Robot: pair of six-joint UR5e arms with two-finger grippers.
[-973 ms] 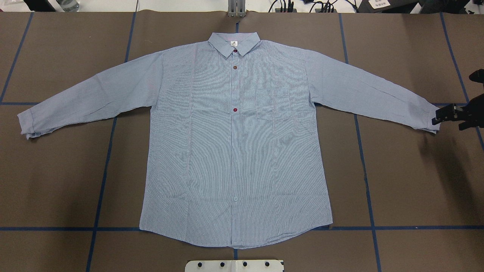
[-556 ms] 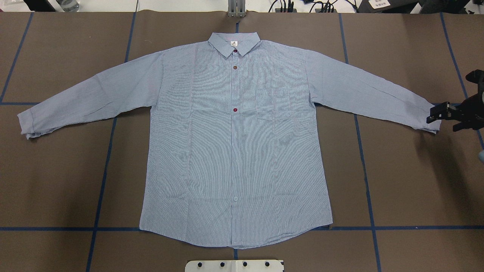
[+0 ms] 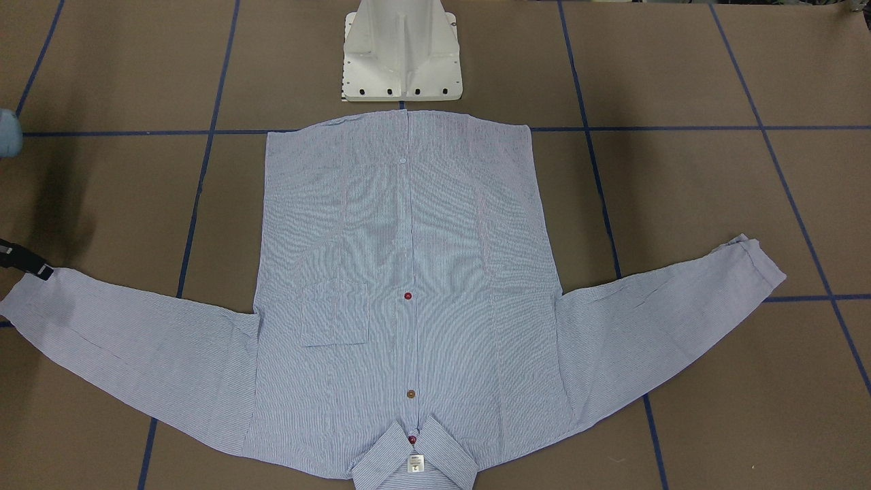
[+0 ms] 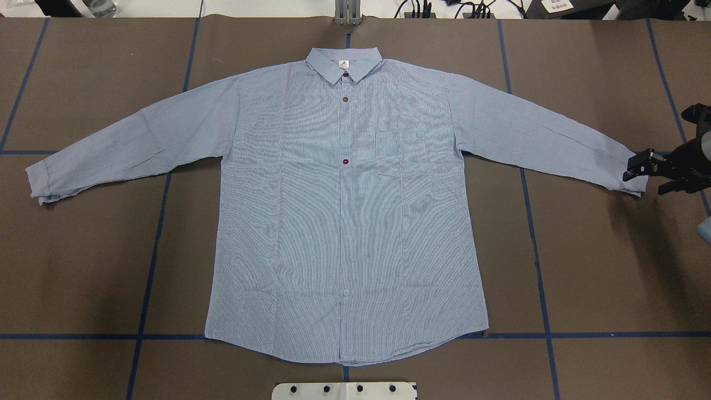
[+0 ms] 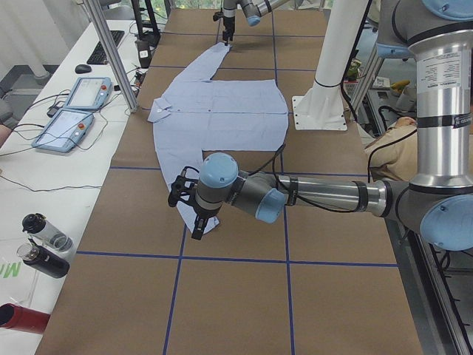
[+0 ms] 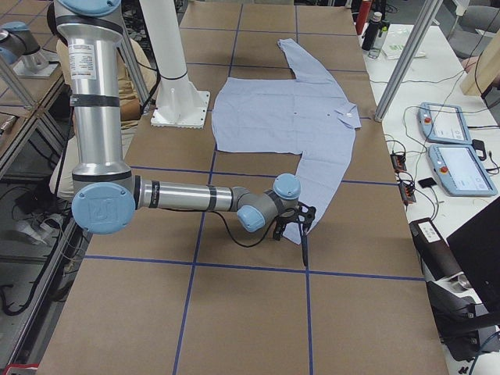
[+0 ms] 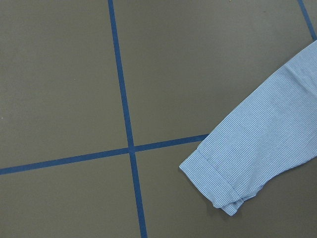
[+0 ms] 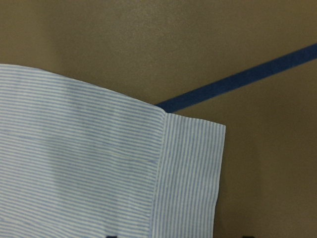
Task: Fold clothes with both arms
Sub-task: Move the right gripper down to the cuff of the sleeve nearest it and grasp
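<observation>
shirt (image 4: 344, 222) flat on desk (image 4: 83, 266) | right fingers (image 4: 636, 165) at sleeve cuff (image 4: 640, 186), seemingly spread wide | left fingers (image 5: 197, 225) high above the desk, well clear of other cuff (image 4: 38, 186), can't tell spread

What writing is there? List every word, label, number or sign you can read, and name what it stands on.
No text reads clearly in any view.
neck label inside the shirt collar: dark print, too small to read.
white sheet beyond the table's far edge: print, blurred.
green lettering on the white side table: cut off by the frame.
pendant screens: too small to read.
</observation>
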